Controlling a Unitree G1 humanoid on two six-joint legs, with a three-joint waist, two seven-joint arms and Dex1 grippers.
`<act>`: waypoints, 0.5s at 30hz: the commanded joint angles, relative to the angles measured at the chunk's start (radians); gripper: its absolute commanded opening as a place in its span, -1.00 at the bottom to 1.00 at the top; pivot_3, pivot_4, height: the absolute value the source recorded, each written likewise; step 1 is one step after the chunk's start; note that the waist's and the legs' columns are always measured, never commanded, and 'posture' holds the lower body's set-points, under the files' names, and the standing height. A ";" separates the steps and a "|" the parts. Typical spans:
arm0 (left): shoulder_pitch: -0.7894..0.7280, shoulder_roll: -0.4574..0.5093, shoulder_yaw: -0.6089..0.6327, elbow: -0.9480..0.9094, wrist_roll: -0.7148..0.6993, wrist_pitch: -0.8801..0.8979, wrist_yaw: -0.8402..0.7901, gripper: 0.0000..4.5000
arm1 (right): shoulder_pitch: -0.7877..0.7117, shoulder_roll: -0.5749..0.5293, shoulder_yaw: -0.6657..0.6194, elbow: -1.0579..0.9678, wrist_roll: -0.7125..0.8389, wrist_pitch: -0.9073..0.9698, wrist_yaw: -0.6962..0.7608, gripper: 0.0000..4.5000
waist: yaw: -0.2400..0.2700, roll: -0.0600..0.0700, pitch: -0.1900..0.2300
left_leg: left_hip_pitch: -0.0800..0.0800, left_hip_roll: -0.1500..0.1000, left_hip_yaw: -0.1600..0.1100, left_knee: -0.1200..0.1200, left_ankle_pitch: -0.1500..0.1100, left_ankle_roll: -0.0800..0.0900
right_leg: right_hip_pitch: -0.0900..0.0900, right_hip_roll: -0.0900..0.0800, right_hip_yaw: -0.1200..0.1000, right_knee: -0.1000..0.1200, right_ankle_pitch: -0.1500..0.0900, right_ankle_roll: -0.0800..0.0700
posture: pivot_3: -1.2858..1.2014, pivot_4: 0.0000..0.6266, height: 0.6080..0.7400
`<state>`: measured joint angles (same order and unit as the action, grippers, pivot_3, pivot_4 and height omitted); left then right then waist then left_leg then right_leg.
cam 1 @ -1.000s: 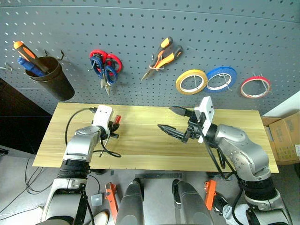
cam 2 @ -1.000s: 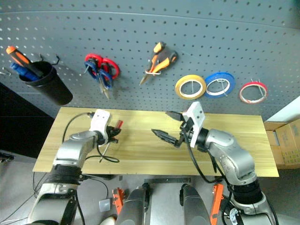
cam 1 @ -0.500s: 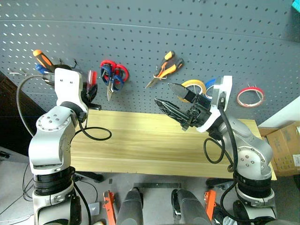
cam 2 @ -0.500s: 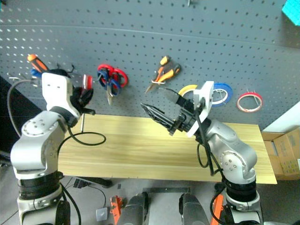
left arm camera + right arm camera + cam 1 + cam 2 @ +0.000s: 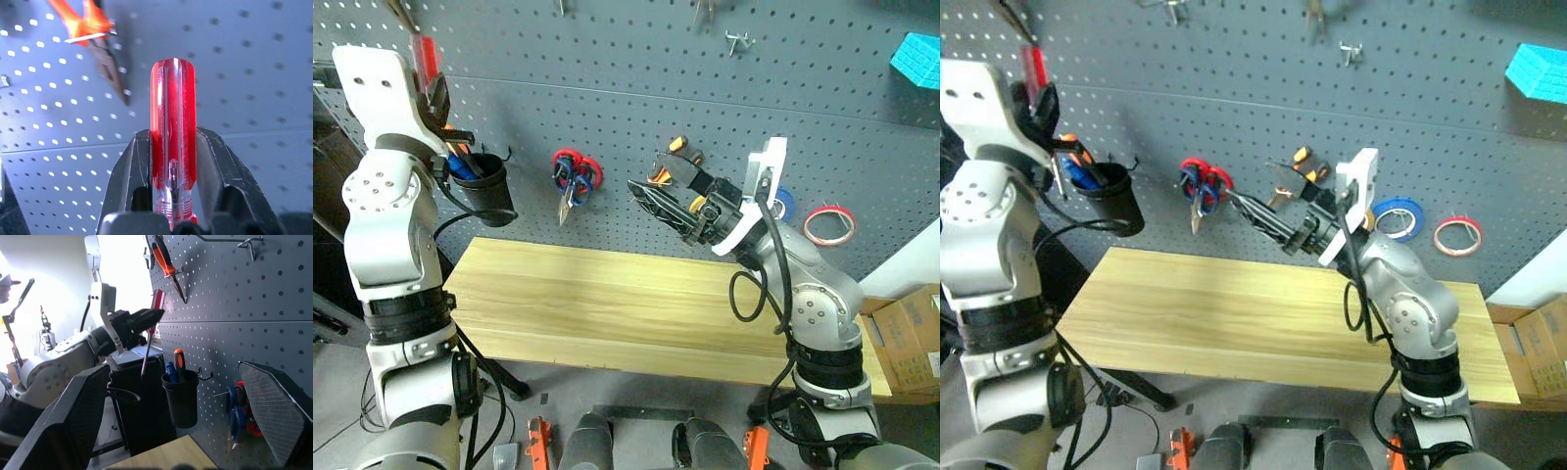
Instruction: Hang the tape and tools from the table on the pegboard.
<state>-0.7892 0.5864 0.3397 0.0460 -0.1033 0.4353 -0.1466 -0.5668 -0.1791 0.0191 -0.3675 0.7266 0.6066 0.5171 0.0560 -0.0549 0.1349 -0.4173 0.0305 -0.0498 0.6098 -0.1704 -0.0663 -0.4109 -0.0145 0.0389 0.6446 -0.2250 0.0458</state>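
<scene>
Left claw (image 5: pixel 172 161): clenched on red-handled screwdriver (image 5: pixel 172 122), handle upright between the two black fingers (image 5: pixel 134 166), shaft pointing down; raised high at the left side of the pegboard (image 5: pixel 626 117), above the black cup (image 5: pixel 487 188).

Right claw (image 5: pixel 668 191): released, fingers spread wide, nothing between them; raised in front of the pegboard, over the far edge of the desk (image 5: pixel 636 313), partly covering the pliers.

Red tape roll (image 5: pixel 829 225): on a hook at the right of the pegboard, just right of the blue roll (image 5: pixel 1398 219).

Orange-and-black pliers (image 5: pixel 681 149): on the pegboard at centre, mostly hidden behind the right claw.

Scissors (image 5: pixel 574 176): red-handled and blue-handled pair together on one hook, blades pointing down, between cup and pliers.

Black cup: hooked to the pegboard at left, holding an orange-handled screwdriver (image 5: pixel 178 363) and a blue-handled tool (image 5: pixel 169 372).

Second orange-handled pliers (image 5: pixel 166 262): high on the pegboard, near the screwdriver handle, jaws pointing down.

Bare metal hooks (image 5: pixel 737 41): along the upper rows.

Light blue block (image 5: pixel 915 59): upper right, against the board.

Cardboard box (image 5: pixel 909 338): on the floor right of the desk.
</scene>
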 commanded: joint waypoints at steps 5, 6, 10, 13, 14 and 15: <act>-0.145 0.030 0.007 0.270 -0.006 -0.198 -0.009 -0.62 | -0.002 0.006 -0.008 0.002 -0.035 -0.070 -0.002 1.00 | 0.002 -0.001 -0.005 | 0.001 0.000 0.000 0.000 0.000 0.000 | 0.001 0.000 0.000 0.001 0.000 0.000 | 0.19 -0.94 1.00; -0.168 0.032 0.003 0.322 -0.004 -0.223 -0.011 -0.62 | 0.002 0.008 -0.006 0.004 -0.042 -0.075 -0.005 1.00 | 0.002 -0.001 -0.005 | 0.001 0.000 0.000 0.000 0.000 0.000 | 0.001 0.000 0.000 0.002 0.000 0.000 | 0.19 -0.93 1.00; -0.241 0.035 -0.009 0.467 -0.005 -0.299 -0.029 -0.62 | 0.015 0.012 -0.004 0.006 -0.059 -0.091 -0.006 1.00 | 0.001 -0.001 -0.005 | 0.001 0.000 0.000 0.000 0.000 0.000 | 0.001 0.000 0.001 0.001 0.000 0.000 | 0.19 -0.91 1.00; -0.292 0.028 -0.017 0.581 -0.007 -0.354 -0.044 -0.62 | 0.019 0.014 -0.005 0.014 -0.070 -0.104 -0.006 1.00 | 0.001 -0.001 -0.005 | 0.001 0.000 0.000 0.000 0.000 0.000 | 0.001 0.000 0.001 0.002 0.001 -0.001 | 0.18 -0.88 1.00; -0.308 0.024 -0.018 0.615 -0.009 -0.372 -0.047 -0.62 | 0.021 0.015 -0.006 0.015 -0.073 -0.107 -0.007 1.00 | 0.001 -0.001 -0.005 | 0.001 0.000 0.000 0.000 0.000 0.000 | 0.000 0.000 0.001 0.002 0.001 -0.001 | 0.18 -0.87 1.00; -0.325 0.019 -0.022 0.650 -0.009 -0.391 -0.048 -0.62 | 0.020 0.017 -0.006 0.017 -0.077 -0.109 -0.009 1.00 | 0.001 -0.001 -0.005 | 0.001 0.000 0.000 0.000 0.000 0.000 | 0.000 0.000 0.001 0.002 0.001 -0.001 | 0.18 -0.86 1.00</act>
<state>-1.0631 0.5997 0.3195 0.6803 -0.1071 0.0960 -0.1883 -0.5374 -0.1695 0.0235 -0.3383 0.6508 0.5284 0.5138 0.0569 -0.0557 0.1295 -0.4168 0.0307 -0.0495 0.6102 -0.1703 -0.0660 -0.4105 -0.0141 0.0395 0.6465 -0.2245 0.0452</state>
